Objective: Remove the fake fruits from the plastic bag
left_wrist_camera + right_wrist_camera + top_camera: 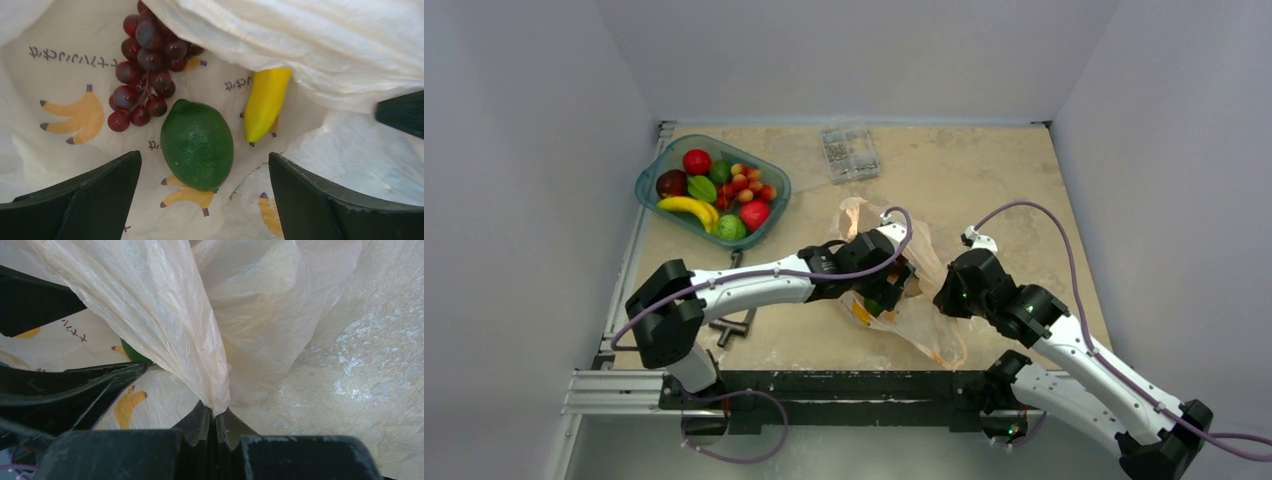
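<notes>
The plastic bag [929,330] lies mid-table, pale orange with banana print. My left gripper [886,290] reaches into its mouth and is open. In the left wrist view the left gripper [204,160] straddles a green lime [196,145] without touching it. A dark red grape cluster [147,65] lies beyond the lime to the left. A yellow banana [264,102] lies to the right, half under a fold of the bag [300,40]. My right gripper [216,412] is shut on a bunched fold of the bag [165,315] and holds it up. A sliver of lime [134,354] shows beneath.
A teal tray [646,182] at the back left holds several fruits. A clear box of small parts [849,153] sits at the back centre. A grey metal clamp [734,325] lies under the left arm. Walls close in on three sides.
</notes>
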You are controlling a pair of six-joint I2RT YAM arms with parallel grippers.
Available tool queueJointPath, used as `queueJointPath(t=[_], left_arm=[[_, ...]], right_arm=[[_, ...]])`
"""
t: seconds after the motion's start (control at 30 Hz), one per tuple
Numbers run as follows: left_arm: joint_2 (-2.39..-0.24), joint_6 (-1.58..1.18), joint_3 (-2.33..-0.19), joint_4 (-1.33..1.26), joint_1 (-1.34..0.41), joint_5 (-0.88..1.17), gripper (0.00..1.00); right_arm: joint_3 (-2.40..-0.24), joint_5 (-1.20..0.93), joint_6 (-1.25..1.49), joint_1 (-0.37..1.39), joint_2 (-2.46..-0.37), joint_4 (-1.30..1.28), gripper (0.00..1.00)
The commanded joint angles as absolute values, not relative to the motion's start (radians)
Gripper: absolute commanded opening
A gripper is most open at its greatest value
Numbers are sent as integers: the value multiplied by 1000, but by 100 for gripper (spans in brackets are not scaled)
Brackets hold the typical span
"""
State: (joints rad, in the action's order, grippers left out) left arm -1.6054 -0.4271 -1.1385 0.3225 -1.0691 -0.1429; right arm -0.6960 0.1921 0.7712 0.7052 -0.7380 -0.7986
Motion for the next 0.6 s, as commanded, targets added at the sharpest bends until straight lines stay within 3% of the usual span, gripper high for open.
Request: queueJointPath(t=[0.0, 0.2, 0.47, 0.57], left_arm=[[-1647, -440, -1142, 316, -1080, -175, 97], [-1717, -441, -1172, 349, -1081, -236, 80], [-1820, -438, -1192, 344, -1081, -230, 83], [-1845, -435, -1216, 341, -1081, -224, 78]], right_arm=[[-692, 214, 783, 709, -731, -784, 0], [-692, 213, 782, 709, -726, -784, 0], [-690, 204, 779, 708, -726, -777, 0], [-690, 201, 778, 709, -730, -778, 0]])
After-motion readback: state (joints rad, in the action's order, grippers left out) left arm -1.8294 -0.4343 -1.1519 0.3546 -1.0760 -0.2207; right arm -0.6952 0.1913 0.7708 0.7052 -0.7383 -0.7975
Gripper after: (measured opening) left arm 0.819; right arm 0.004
